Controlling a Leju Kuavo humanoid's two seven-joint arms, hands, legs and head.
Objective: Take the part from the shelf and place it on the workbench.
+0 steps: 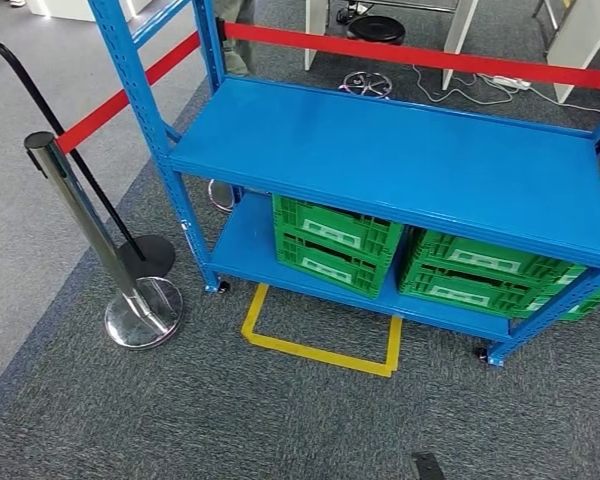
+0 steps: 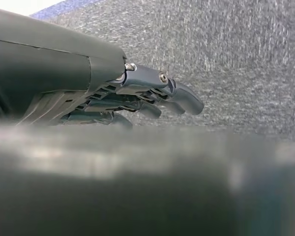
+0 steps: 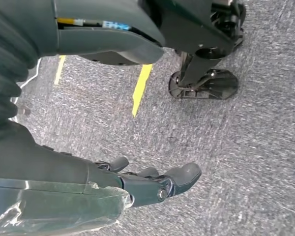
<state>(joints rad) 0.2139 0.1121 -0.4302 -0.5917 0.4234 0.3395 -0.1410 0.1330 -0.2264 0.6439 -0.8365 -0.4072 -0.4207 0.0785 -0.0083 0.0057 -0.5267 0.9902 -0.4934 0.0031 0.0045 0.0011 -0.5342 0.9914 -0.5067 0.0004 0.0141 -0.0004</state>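
Observation:
A blue metal shelf stands ahead of me in the head view, its middle board bare. On its lowest board sit two stacks of green crates, one on the left and one on the right; the board above hides their insides. My left hand hangs over grey carpet, fingers stretched out and holding nothing. My right hand also hangs above the carpet with its fingers extended and nothing in them.
A chrome barrier post on a round base stands left of the shelf. Red belts run from it and behind the shelf. A yellow tape rectangle marks the carpet before the shelf. Cables lie on the floor beyond.

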